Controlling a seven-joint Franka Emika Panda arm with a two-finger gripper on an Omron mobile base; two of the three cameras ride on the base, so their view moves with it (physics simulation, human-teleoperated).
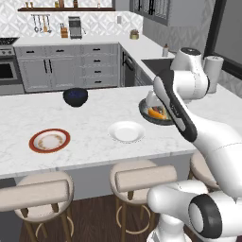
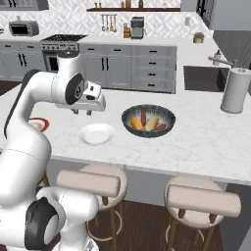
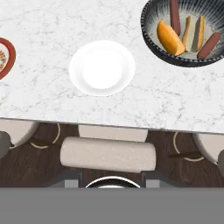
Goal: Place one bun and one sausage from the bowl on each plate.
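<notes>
The bowl [image 2: 148,120] is wide, shallow and dark grey, with a pale speckled inside and a ribbed wall. It sits on the white marble tabletop [image 2: 206,142], right of the white plate [image 2: 96,133] in the right base view and well apart from the edge. In it lie two dark red sausages [image 3: 174,15] and two buns – one orange-brown bun [image 3: 169,38] at the near side, and a paler split bun [image 3: 195,33] between the sausages. From the hand view the second sausage [image 3: 208,45] rests against the bowl's near right wall.

The white plate is plain, round and bare, near the bowl but not touching it. The red-rimmed plate [image 1: 49,140] with its cream centre lies farther off to the left, also bare.

A small dark blue bowl [image 1: 75,96] stands toward the back of the tabletop. Padded stools [image 1: 137,180] sit below the front edge.

The gripper [image 2: 82,112] hangs above the tabletop beside the white plate – whether its fingers are apart or together, I cannot tell; nothing is seen between them.
</notes>
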